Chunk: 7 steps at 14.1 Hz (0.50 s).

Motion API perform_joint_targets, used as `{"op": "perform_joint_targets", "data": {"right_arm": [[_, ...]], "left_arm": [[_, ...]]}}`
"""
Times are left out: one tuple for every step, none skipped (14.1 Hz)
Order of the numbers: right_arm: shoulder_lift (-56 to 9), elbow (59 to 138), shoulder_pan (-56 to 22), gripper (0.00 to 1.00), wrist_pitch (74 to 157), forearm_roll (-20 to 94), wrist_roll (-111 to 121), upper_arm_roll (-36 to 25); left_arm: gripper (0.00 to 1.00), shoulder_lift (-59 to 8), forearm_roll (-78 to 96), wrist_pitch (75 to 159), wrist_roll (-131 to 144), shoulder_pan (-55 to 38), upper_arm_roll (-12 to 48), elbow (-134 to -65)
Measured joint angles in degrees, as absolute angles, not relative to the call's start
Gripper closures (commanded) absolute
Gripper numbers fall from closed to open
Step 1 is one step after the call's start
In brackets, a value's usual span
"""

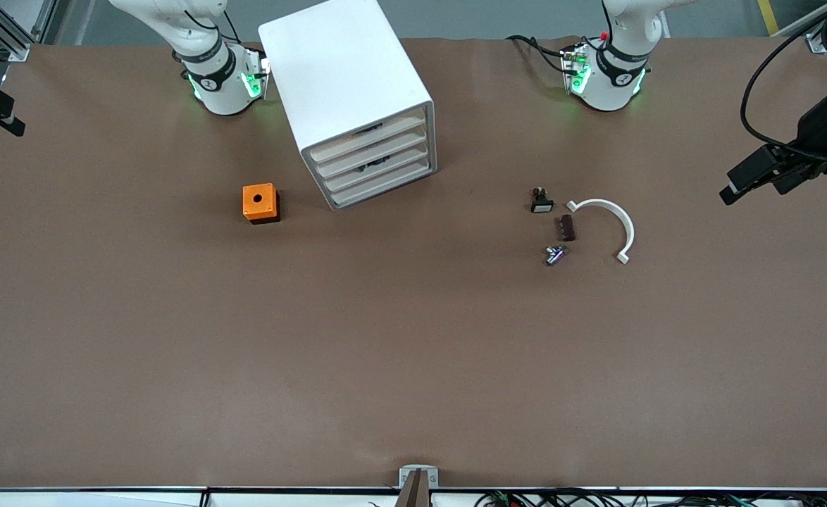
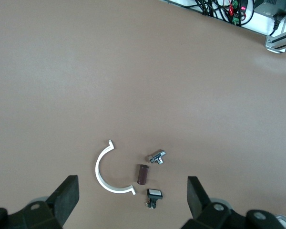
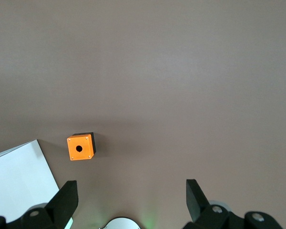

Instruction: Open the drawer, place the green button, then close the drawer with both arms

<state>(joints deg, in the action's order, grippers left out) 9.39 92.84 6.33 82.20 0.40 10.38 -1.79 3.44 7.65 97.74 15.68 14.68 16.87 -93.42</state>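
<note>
Drawer: we find the drawer (image 1: 380, 173) shut, third front down in the white cabinet (image 1: 343, 77).
Button: we locate the button (image 1: 556, 255) lying on the counter (image 1: 413, 366), well apart from the cabinet toward the left arm's end and nearer the front camera than the cabinet; we cannot tell its cap colour.
Left claw: the left claw (image 2: 132, 193) hangs wide and empty, high over the button.
Right claw: the right claw (image 3: 131, 191) hangs wide and empty, over the counter near the cabinet's corner.
Orange box: the orange box (image 1: 260, 203) sits just beside the cabinet, toward the right arm's end.
Other parts: a white-capped switch (image 1: 542, 201), a brown cylinder (image 1: 566, 227) and a white arc (image 1: 614, 222) lie near the button, closer to the cabinet's front row.
</note>
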Motion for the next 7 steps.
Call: {"op": "perform_joint_targets", "data": {"right_arm": [[9.4,92.8,6.3,0.0,82.2,0.4,9.9,-1.8],[9.4,92.8,6.3,0.0,82.1,0.4,9.3,-1.8],[9.4,92.8,6.3,0.0,82.0,0.4,9.1,-1.7],[9.4,92.8,6.3,0.0,81.9,0.4,9.0,-1.7],[9.4,92.8,6.3,0.0,81.8,0.4,8.9,-1.7],[9.4,92.8,6.3,0.0,81.7,0.4,8.8,-1.7],[9.4,92.8,6.3,0.0,81.5,0.4,8.7,-1.7]], "left_arm": [[0.0,3.4,7.7,97.7,15.7,14.7,16.9,-93.4],[0.0,3.3,7.7,97.7,15.5,14.8,16.9,-93.4],[0.0,3.2,7.7,97.7,14.5,14.9,16.8,-93.4],[0.0,3.2,7.7,97.7,12.8,14.9,16.7,-93.4],[0.0,3.2,7.7,97.7,11.4,15.0,16.5,-93.4],[0.0,3.2,7.7,97.7,10.6,15.0,16.4,-93.4],[0.0,3.2,7.7,97.7,10.3,15.0,16.2,-93.4]]}}
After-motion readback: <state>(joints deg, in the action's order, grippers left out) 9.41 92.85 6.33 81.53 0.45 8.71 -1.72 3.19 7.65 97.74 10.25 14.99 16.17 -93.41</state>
